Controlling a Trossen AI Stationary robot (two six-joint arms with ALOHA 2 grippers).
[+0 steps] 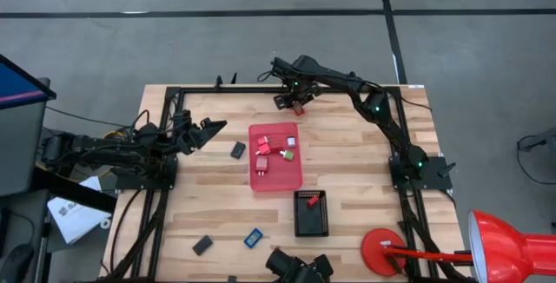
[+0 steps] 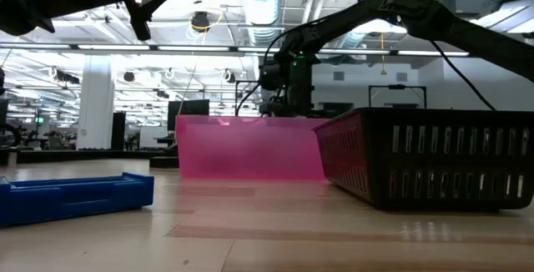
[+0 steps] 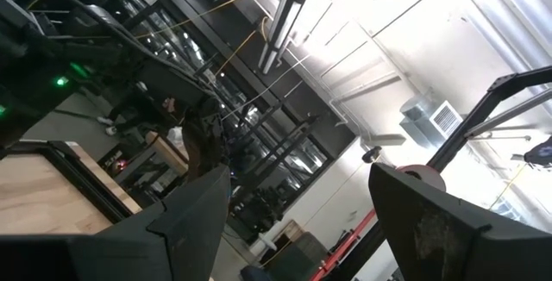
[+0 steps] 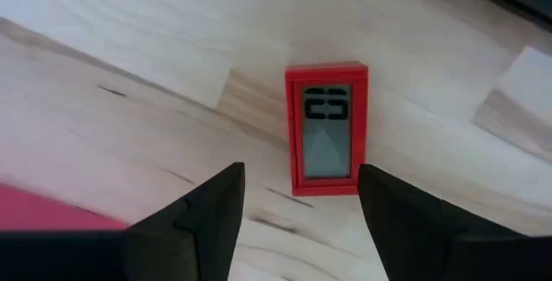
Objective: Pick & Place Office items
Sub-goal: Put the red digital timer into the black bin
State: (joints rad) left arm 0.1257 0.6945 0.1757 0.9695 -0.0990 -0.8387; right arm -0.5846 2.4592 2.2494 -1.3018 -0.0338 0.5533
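A small red piece with a grey window (image 4: pixel 328 130) lies flat on the wood near the table's far edge (image 1: pixel 299 109). My right gripper (image 4: pixel 297 196) hovers over it, open, pointing down, one finger on either side of its near end without touching it; the high view shows the gripper (image 1: pixel 295 101) just beyond the pink-red tray (image 1: pixel 261 179). That tray holds several red pieces, a green one (image 1: pixel 285 154) and a silvery-white one (image 1: pixel 290 142). My left gripper (image 1: pixel 208 130) waits open, raised, at the table's left (image 3: pixel 302 221).
A black grid tray (image 1: pixel 311 224) near the pink tray holds one red piece (image 1: pixel 313 201). Loose on the wood: a black piece (image 1: pixel 237 150), another black piece (image 1: pixel 202 245), a blue piece (image 1: pixel 253 238). A red lamp (image 1: pixel 512 240) stands at the near right corner.
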